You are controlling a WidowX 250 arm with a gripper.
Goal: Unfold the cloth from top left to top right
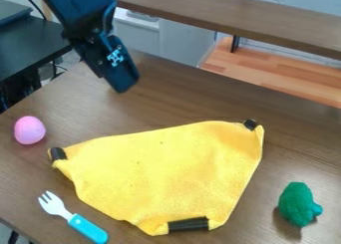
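On the middle of the brown surface (153, 108) lies the yellow cloth (160, 173), spread rather wide, but its edges are not all flat. It has a black patch at the left corner (59, 153), one at the upper right corner (250, 124), and a longer one at the lower edge (188, 224). Near these patches the border is curled, and the upper right one looks a little turned over.

The pincer (123, 83) hangs above the far part of the surface, up and to the left, apart from the cloth. Whether it is wide or narrow, I cannot tell from where I stand; I see nothing hanging from it. So the step in hand, in my opinion, is the approach, with the unfolding by the pincer not yet under way. The next move should be to come down onto the middle of the cloth, toward its lower edge, take only the upper layer, if there are two, and carry it low toward the top right. If it pinches too deep, the whole cloth may slide together.

About writing: the arm (83, 19) bears a white mark (115, 57), in which I can read no word, and on the cloth I find no label.

Around it are a pink egg (30, 130), a fork (73, 218) with blue handle, and a green toy (299, 204).
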